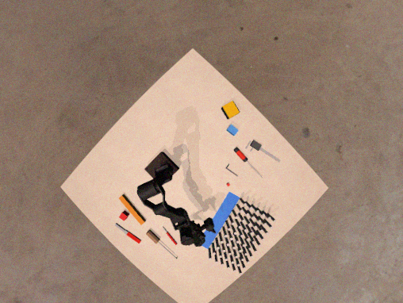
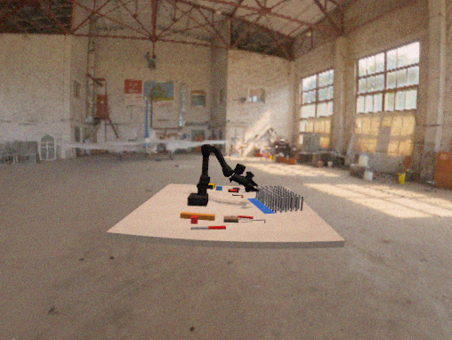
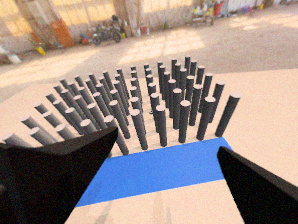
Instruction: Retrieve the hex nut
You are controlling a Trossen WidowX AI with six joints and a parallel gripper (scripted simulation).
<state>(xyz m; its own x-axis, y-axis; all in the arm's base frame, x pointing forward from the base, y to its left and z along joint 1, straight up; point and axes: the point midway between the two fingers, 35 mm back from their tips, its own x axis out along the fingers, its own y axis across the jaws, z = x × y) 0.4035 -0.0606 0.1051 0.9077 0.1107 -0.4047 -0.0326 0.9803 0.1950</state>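
One looks down from high up; another looks across from far away; the close one peers past the jaws. All show the blue strip [image 1: 223, 220] [image 2: 262, 206] [image 3: 155, 172].

One blue strip [image 1: 222, 216] [image 2: 261, 206] [image 3: 155, 175] lay on one pale board [image 1: 119, 166] [image 2: 151, 229] before dozens of upright spacers [image 2: 285, 198] [image 3: 183, 121], too crowded to count exactly. Also on the board were two blocks, one yellow [image 1: 231, 109] and one blue [image 1: 232, 129], two red cubes, one larger [image 1: 124, 215] [image 2: 194, 220] and one tiny [image 1: 228, 184], one orange bar [image 1: 132, 209] [image 2: 197, 216] and one black arm [image 1: 174, 214] [image 2: 205, 166].
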